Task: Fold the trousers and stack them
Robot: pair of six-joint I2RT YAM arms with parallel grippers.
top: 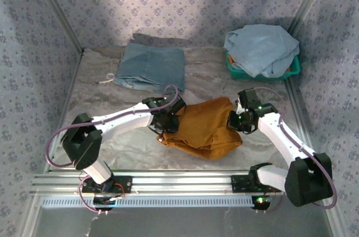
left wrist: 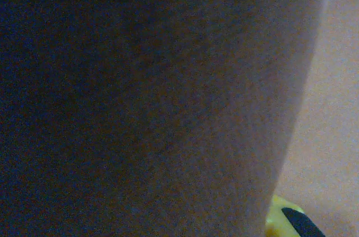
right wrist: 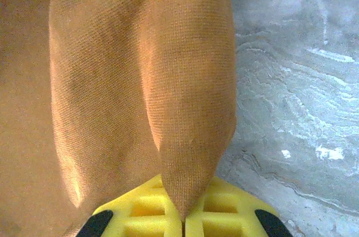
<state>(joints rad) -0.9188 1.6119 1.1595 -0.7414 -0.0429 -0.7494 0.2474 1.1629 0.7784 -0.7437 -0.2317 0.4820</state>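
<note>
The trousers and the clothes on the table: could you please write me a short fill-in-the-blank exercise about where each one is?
1. The trousers are held up over the table, ____ the left gripper and the right gripper.
2. The pale blue garment sits in a green basket at the far ____ corner.
3. The folded denim garment lies at the far ____.
4. The right gripper is shut on a fold of the ____.
Missing words: between; right; left; trousers.

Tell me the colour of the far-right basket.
The basket is teal green, clearest in the top external view.
</note>
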